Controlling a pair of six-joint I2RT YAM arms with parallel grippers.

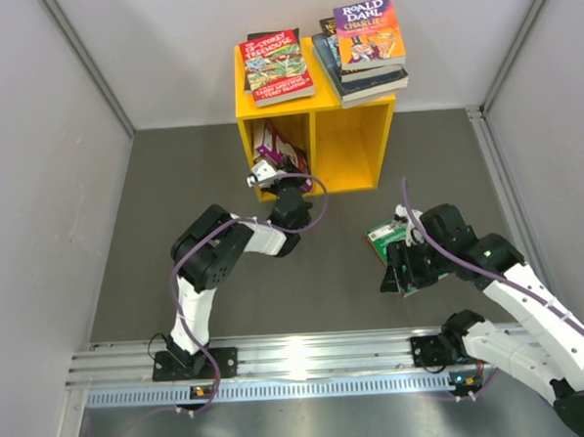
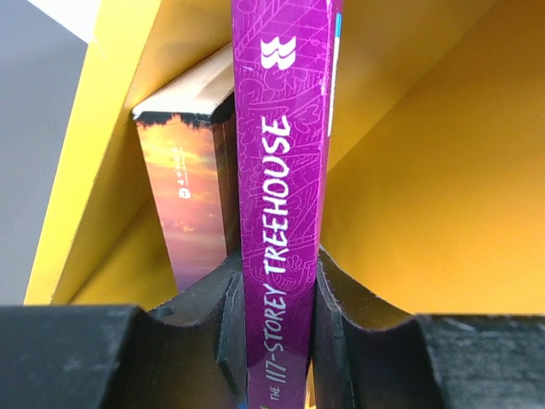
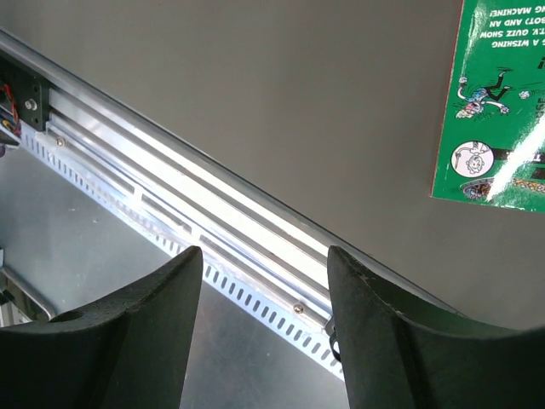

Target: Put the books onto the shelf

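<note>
Left end effector [image 2: 277, 290] is clamped on the spine of the purple book [image 2: 281, 170] ("The 117-Storey Treehouse"). The book stands upright at the mouth of the left compartment of the shelf [image 1: 352, 147]. A sunset-spined book [image 2: 183, 204] leans just to its left inside.

Right end effector [image 3: 266, 256] has jaws apart with nothing between them, hanging over the grey surface [image 3: 255, 102] near the rail [image 3: 170, 179]. The green book [image 3: 498, 102] lies flat on the surface just beside it, not gripped.

On the shelf top, a red book [image 1: 276, 68] sits on the left and a Roald Dahl stack [image 1: 369, 38] on the right.
</note>
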